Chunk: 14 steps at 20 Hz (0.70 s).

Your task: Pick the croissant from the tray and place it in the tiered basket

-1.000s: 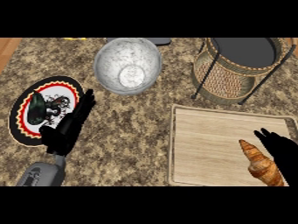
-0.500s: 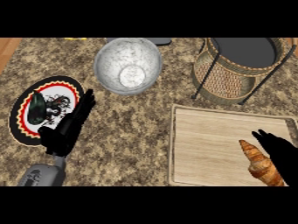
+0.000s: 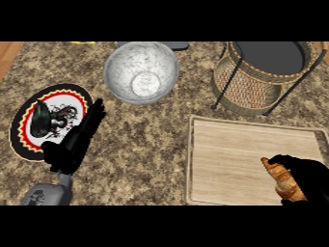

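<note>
Your right robot hand (image 3: 318, 179) curls round croissant (image 3: 283, 183), at tray (image 3: 231, 154) near-right corner; grasp looks made; lift, carry to tiered basket (image 3: 252, 87), release remain; left robot hand (image 3: 74, 142) spread at plate (image 3: 32, 126) edge.

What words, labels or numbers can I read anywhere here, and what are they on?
No text can be read anywhere.
plate: a red, black and white picture only, no letters to make out.
bowl, basket, tray, croissant: no writing or signs show.
</note>
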Tool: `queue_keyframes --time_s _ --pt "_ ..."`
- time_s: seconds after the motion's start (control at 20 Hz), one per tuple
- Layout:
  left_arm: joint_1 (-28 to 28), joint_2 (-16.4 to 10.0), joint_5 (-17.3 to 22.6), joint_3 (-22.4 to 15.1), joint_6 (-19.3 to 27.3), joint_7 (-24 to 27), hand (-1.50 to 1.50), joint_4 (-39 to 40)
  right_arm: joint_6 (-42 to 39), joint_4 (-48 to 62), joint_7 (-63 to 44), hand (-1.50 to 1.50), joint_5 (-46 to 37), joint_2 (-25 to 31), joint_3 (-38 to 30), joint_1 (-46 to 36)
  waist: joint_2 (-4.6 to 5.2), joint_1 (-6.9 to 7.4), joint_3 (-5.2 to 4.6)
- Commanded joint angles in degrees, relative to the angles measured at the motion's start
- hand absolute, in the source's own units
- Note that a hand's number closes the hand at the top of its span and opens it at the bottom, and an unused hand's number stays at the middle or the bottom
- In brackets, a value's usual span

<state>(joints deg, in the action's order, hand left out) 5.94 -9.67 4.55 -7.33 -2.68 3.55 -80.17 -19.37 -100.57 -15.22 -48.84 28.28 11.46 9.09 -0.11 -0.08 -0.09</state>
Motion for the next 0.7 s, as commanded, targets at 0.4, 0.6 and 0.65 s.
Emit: queue_keyframes --time_s 0.4,0.6,0.65 --pt "1.5 2.4 -1.9 2.0 -0.9 0.5 0.00 2.1 0.9 5.1 8.7 1.50 -1.0 -1.2 -7.2 -4.8 0.10 0.07 0.09" --pt "2.0 1.9 -1.0 1.8 -2.0 1.1 0.00 2.7 4.8 25.4 19.4 1.50 5.4 11.0 -23.4 -9.7 0.90 1.33 0.37" --pt "3.3 1.9 -2.4 1.4 -0.8 1.1 0.00 2.6 5.4 27.9 21.3 1.50 5.9 13.8 -25.9 -9.4 1.05 0.87 0.49"
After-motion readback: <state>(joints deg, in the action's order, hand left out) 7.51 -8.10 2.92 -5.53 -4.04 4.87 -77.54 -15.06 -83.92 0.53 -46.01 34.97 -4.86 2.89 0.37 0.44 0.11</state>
